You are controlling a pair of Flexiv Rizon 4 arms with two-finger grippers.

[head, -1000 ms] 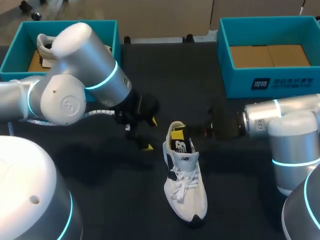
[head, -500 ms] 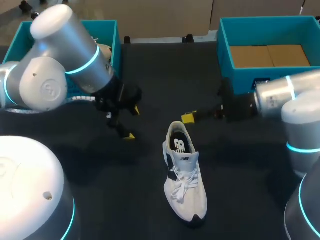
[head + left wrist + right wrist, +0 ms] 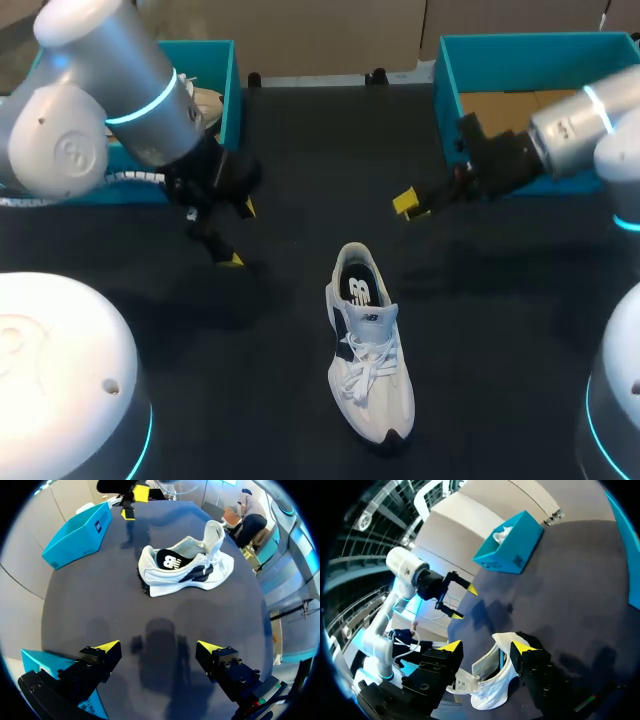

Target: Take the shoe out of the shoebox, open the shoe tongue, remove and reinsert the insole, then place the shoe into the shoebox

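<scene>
A white and navy shoe (image 3: 366,352) lies on the black table's middle, heel toward the back, with its dark insole (image 3: 358,291) showing inside. In the left wrist view the shoe (image 3: 186,568) lies ahead of my open left gripper (image 3: 159,648), its tongue standing up. That left gripper (image 3: 238,234) hangs left of the shoe, holding nothing. My right gripper (image 3: 410,205) hovers behind and to the right of the heel, open and empty. From the right wrist view the shoe (image 3: 487,682) lies well below the right gripper (image 3: 486,647).
A teal shoebox (image 3: 446,90) with a cardboard floor stands at the back right, close behind my right arm. Another teal box (image 3: 230,85) at the back left holds a second white shoe (image 3: 207,101). My left arm's elbow fills the near left.
My right gripper has pulled out of the shoe's heel opening and moved up and back to the right, opening wider. My left gripper has drawn away to the left. The shoe stayed put.
</scene>
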